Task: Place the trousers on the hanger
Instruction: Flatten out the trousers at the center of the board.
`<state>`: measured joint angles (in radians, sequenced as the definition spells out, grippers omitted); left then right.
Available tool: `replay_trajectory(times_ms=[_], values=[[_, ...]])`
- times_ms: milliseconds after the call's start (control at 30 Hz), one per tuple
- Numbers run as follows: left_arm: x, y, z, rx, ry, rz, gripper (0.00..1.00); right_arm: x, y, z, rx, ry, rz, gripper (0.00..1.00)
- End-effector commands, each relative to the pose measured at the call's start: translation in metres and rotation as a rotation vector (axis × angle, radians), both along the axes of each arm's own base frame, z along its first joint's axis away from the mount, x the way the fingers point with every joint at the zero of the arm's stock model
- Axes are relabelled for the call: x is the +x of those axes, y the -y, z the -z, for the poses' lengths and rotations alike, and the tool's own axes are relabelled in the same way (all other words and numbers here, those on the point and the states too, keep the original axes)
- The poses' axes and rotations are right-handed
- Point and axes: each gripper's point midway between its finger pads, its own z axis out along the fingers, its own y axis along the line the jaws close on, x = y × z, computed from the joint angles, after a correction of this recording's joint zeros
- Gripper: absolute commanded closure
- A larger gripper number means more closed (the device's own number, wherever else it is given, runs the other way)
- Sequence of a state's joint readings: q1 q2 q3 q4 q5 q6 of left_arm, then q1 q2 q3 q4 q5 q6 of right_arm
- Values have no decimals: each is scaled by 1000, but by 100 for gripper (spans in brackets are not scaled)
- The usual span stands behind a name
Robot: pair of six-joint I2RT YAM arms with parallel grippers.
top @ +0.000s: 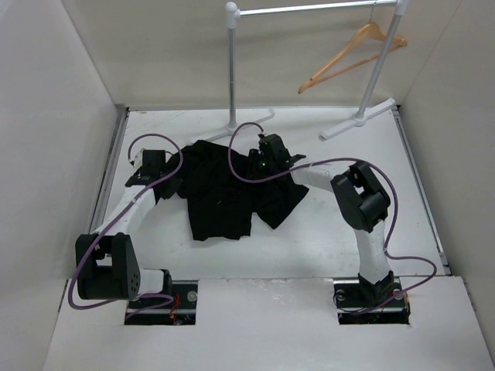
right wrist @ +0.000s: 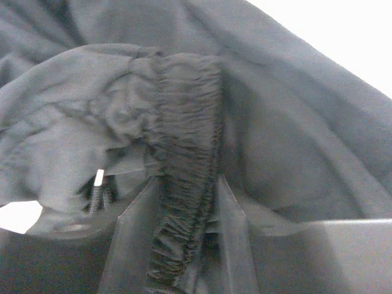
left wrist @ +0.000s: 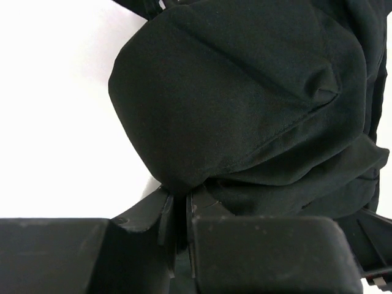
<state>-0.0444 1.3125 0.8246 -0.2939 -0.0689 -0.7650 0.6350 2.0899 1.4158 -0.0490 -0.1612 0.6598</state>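
The black trousers [top: 224, 189] lie crumpled in the middle of the white table. My left gripper [top: 160, 179] is at their left edge, shut on a fold of the black cloth [left wrist: 245, 104]. My right gripper [top: 267, 154] is at their far right part, closing on the gathered elastic waistband [right wrist: 187, 153], which runs down between the fingers [right wrist: 131, 239]. A drawstring tip [right wrist: 98, 179] shows beside it. The wooden hanger [top: 352, 54] hangs tilted on the silver rail at the back right, well apart from both grippers.
The silver clothes rail [top: 309, 9] stands at the back on two posts [top: 232, 69] with feet on the table [top: 363, 117]. White walls close in the left, right and back sides. Purple cables [top: 247, 154] loop over the trousers.
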Motion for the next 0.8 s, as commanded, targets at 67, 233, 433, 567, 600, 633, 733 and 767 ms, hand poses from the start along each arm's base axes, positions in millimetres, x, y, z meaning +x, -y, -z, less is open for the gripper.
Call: replay_trajectory(times_ms=[67, 233, 433, 567, 600, 633, 733, 767], values=[[4, -12, 2, -3, 13, -35, 95, 13, -38, -57, 180, 112, -62, 82], [17, -28, -35, 3, 111, -84, 98, 2, -33, -109, 253, 200, -53, 99], [25, -32, -186, 38, 442, -116, 98, -58, 3, -234, 299, 395, -58, 100], [-5, -28, -312, 59, 708, -126, 98, -131, 36, -338, 311, 571, -84, 100], [-17, -28, -342, 64, 773, -128, 98, -151, 44, -365, 323, 614, -92, 100], [-30, -30, -373, 74, 843, -133, 98, -170, 54, -392, 339, 660, -97, 99], [-71, -36, -457, 102, 1032, -143, 98, -223, 84, -470, 409, 781, -100, 99], [-85, -37, -482, 107, 1091, -141, 98, -236, 95, -492, 431, 818, -93, 99]])
